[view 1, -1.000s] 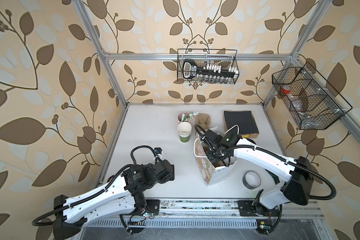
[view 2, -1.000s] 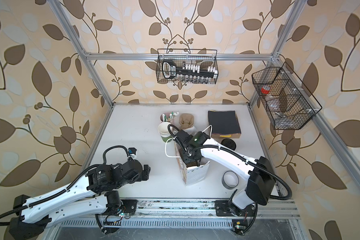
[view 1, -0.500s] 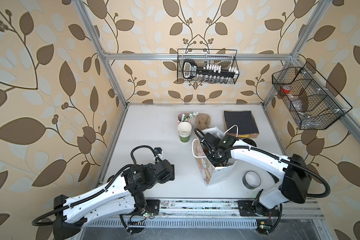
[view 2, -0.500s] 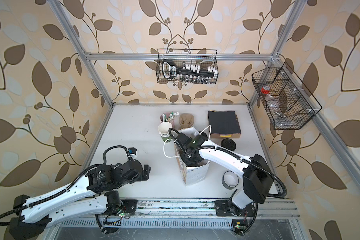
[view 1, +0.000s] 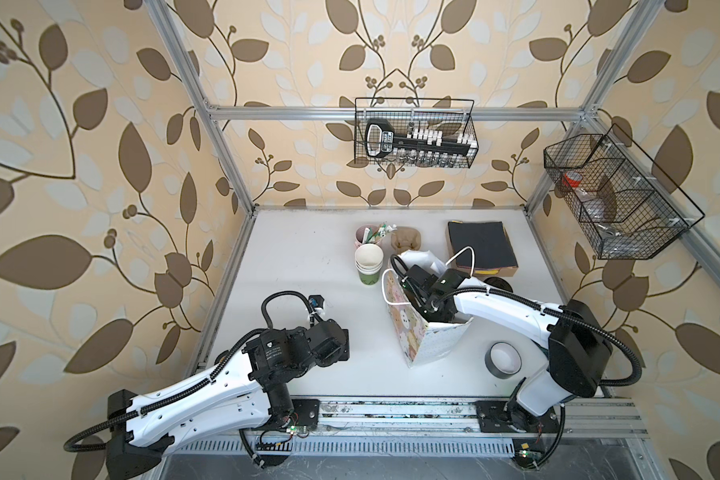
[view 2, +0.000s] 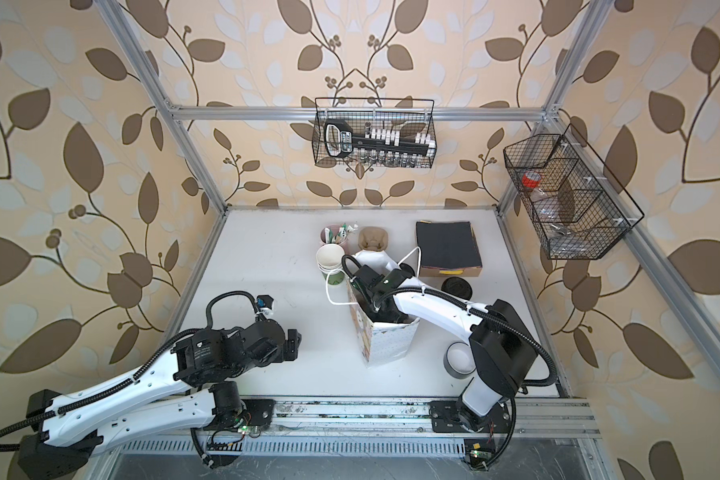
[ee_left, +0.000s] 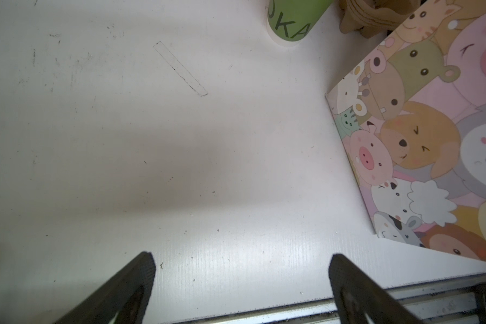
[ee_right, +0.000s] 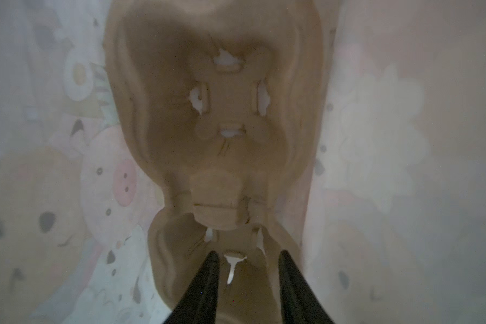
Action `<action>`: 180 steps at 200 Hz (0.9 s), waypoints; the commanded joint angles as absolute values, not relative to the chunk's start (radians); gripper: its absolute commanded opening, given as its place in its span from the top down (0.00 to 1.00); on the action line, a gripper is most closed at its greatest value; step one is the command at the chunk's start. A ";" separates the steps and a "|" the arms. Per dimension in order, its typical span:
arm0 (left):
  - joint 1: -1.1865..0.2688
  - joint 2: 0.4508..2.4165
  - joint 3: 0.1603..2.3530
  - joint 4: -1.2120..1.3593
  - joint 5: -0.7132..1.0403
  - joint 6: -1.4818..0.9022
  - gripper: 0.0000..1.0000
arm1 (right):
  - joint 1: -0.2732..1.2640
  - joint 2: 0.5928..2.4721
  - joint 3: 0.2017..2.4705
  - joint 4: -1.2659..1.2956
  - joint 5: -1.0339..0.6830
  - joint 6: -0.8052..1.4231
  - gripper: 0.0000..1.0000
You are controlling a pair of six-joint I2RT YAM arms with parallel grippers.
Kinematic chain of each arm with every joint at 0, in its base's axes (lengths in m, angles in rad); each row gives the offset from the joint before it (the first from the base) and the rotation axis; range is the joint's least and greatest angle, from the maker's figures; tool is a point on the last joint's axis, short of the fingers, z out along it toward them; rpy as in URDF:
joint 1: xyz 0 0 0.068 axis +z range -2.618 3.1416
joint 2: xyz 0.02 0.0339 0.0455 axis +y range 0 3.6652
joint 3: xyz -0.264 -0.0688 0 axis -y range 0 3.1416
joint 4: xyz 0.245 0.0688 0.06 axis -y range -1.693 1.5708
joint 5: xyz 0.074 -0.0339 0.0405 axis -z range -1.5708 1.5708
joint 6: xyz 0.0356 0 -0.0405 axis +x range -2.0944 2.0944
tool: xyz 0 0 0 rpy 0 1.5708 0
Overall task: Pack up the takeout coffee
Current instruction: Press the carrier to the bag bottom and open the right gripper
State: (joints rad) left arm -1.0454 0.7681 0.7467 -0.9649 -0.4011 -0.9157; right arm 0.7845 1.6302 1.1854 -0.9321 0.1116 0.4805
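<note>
Black fingers frame the wrist view of the right end effector (ee_right: 249,254). It is down inside the paper bag (view 1: 429,345), jaws partly apart with nothing between them. Just beneath lies a brown pulp cup tray (ee_right: 222,112) on the bag's bottom, its wells bare. The coffee cup cannot be made out in the bag.

The bag stands upright, right of the middle of the surface (ee_left: 152,140) and toward the front edge. The left end effector (ee_left: 242,255) hangs spread wide and empty over bare surface near the front edge, beside the bag's cartoon-printed side.

Toward the back edge stand a stack of green-and-white cups (view 1: 368,266), a pink cup (view 1: 364,235) and more brown trays (view 1: 408,239). Black napkins (view 1: 481,245) lie toward the back right corner with black lids (view 1: 499,284) beside them. A tape roll (view 1: 503,360) sits near the front right corner.
</note>
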 commanded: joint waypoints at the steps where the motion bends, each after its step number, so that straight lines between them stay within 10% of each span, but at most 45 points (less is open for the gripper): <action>1: -1.034 0.773 0.733 -0.960 -0.440 -0.903 0.01 | 0.776 1.636 1.192 -0.944 0.130 0.466 0.62; 180: -1.034 0.755 0.737 -0.962 -0.455 -0.904 0.01 | 0.734 1.607 1.464 -1.045 0.244 0.414 0.17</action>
State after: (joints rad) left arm -1.0454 0.7486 0.7464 -0.9592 -0.4122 -0.9157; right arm 0.7326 1.6302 1.4052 -0.9813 0.2047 0.4301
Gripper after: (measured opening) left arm 0.989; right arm 0.805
